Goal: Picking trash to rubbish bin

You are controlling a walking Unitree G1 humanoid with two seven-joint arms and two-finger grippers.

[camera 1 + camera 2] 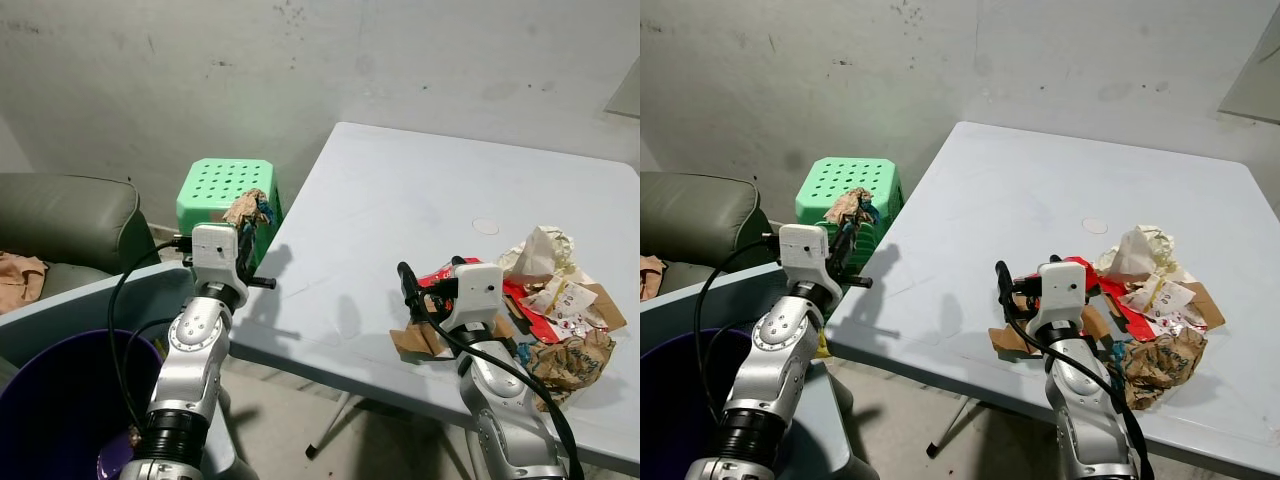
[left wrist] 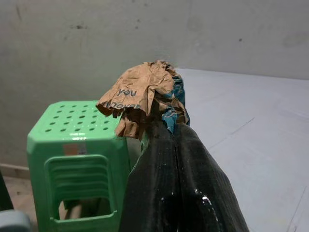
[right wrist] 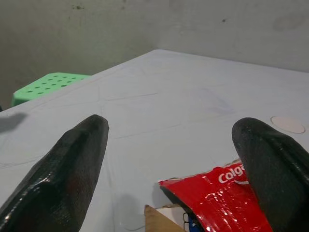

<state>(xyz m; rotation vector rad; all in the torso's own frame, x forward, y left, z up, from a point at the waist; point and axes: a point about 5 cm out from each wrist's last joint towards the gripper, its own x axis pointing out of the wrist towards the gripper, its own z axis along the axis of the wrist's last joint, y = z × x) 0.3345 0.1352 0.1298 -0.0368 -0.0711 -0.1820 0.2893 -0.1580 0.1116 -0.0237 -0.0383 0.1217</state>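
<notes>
**Brown paper scrap held up, bin below**

Brown crumpled paper (image 2: pixel 145 94), printed and with a blue-edged scrap, sits pinched tight in our left gripper (image 1: pixel 246 222), raised beside the white table (image 1: pixel 400 200) near a green stool (image 1: pixel 215 185). We should swing it left over the purple bin (image 1: pixel 50 400) (low, beside the arm) before releasing. Our right gripper (image 3: pixel 169 159) hovers spread wide above the trash pile (image 1: pixel 560 320) on the table.

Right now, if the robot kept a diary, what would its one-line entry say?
left gripper: shut on crumpled brown paper scrap, beside green plastic stool | right gripper: open over red torn toothpaste box | purple round bin: below left arm
</notes>
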